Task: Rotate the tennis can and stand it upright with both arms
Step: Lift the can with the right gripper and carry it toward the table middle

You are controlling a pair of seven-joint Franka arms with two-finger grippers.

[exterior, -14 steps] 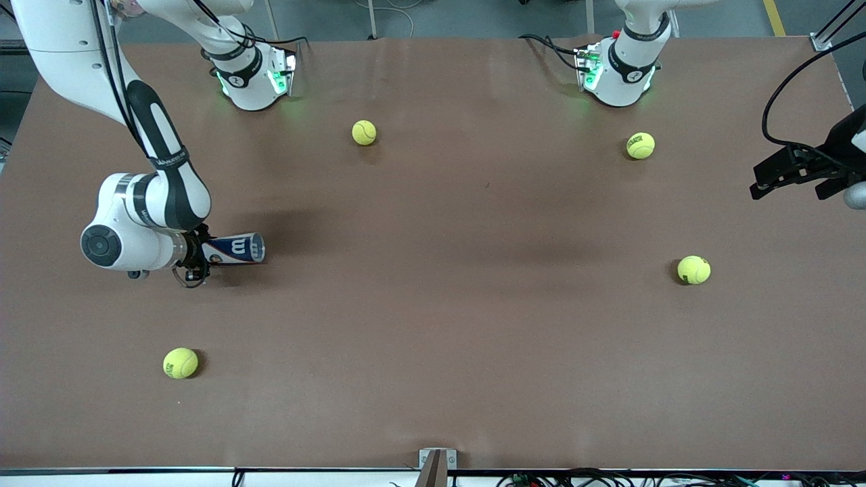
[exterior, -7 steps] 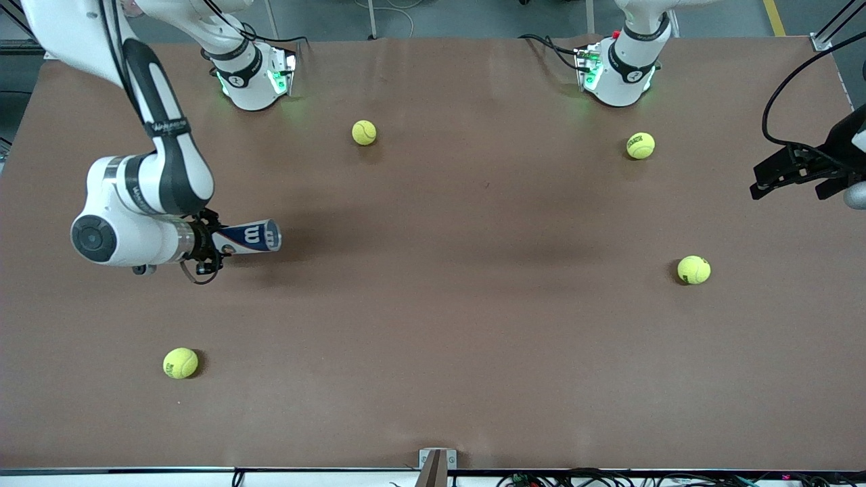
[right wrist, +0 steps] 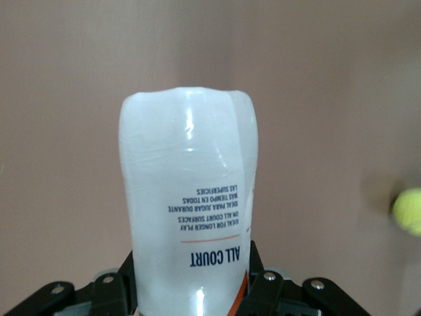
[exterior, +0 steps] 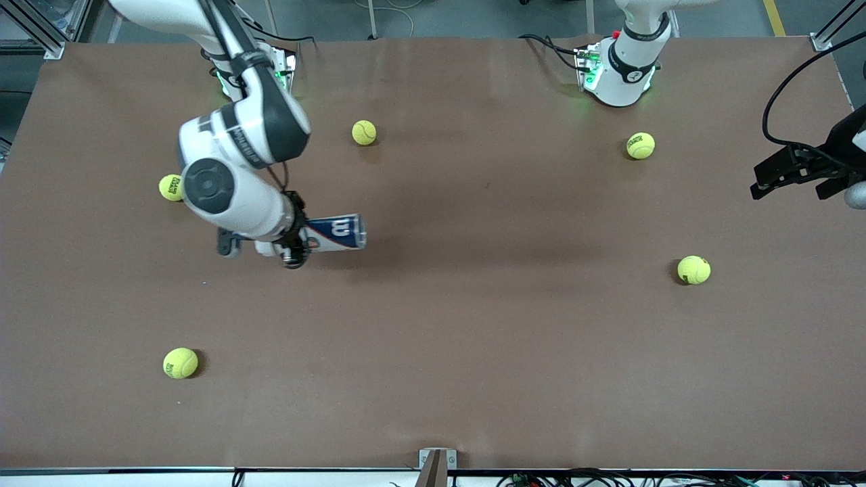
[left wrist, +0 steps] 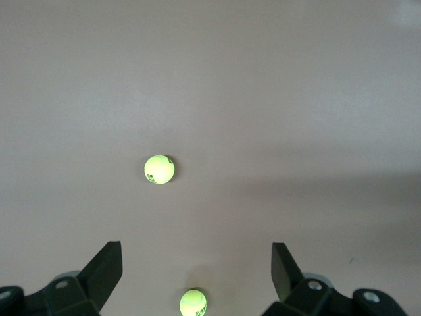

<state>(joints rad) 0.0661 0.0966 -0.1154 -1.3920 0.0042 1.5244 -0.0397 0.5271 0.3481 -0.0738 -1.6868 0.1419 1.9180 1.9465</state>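
Observation:
The tennis can (exterior: 336, 233) lies level in the air, its blue W label facing up and its silvery rim pointing toward the left arm's end. My right gripper (exterior: 295, 241) is shut on the can's other end, over the table's right-arm half. In the right wrist view the white can (right wrist: 187, 191) juts straight out from between the black fingers (right wrist: 263, 289) of the right gripper (right wrist: 189, 289). My left gripper (exterior: 788, 191) waits open over the table's edge at the left arm's end. In its wrist view the left gripper (left wrist: 195, 255) holds nothing.
Several yellow-green tennis balls lie on the brown table (exterior: 473, 352): one (exterior: 364, 132) near the right arm's base, one (exterior: 170, 187) beside the right arm's wrist, one (exterior: 180, 363) nearer the front camera, and two (exterior: 640, 145) (exterior: 693, 270) toward the left arm's end.
The right arm has swung toward the table's middle, carrying the can with it, still level. A ball it covered before now shows. The left arm has not moved.

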